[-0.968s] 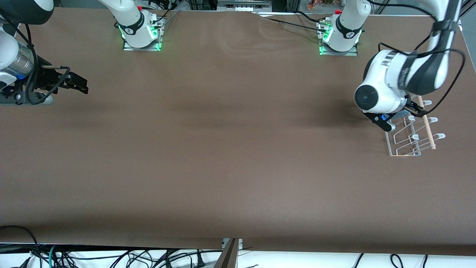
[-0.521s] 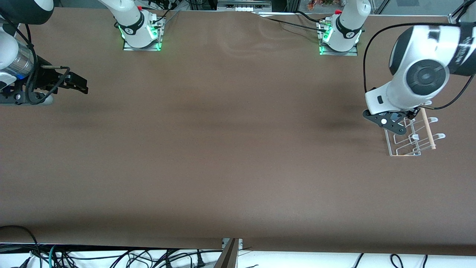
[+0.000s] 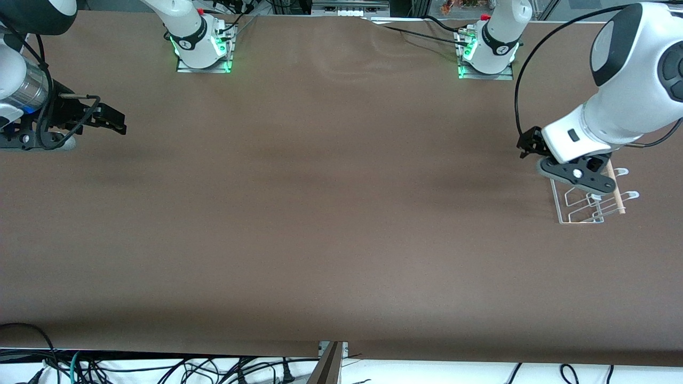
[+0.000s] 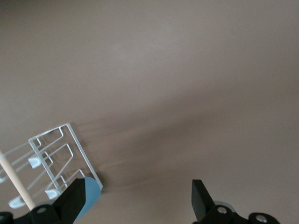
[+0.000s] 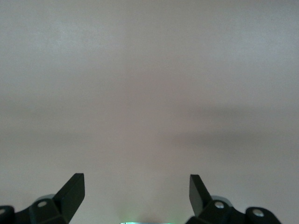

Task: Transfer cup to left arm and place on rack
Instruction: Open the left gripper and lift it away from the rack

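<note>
My left gripper (image 4: 138,201) is open with nothing between its jaws, high over the table beside the rack (image 4: 51,154). A piece of the light-blue cup (image 4: 90,198) shows just past one fingertip (image 4: 74,199), at the rack's corner; I cannot tell if they touch. In the front view the left arm's wrist (image 3: 579,140) hangs over the rack (image 3: 584,209) and hides the cup. My right gripper (image 3: 113,121) is open and empty, waiting over the table at the right arm's end; it also shows in the right wrist view (image 5: 135,193).
The rack's pale wooden dowel (image 3: 617,198) runs along its side toward the left arm's end of the table, and shows in the left wrist view (image 4: 16,182). The brown table (image 3: 331,213) spreads between the arms. The arm bases (image 3: 203,50) stand along the edge farthest from the front camera.
The left arm's wrist has swung and turned above the rack, its upper joint lifting toward the table's end. The right arm has not moved.
</note>
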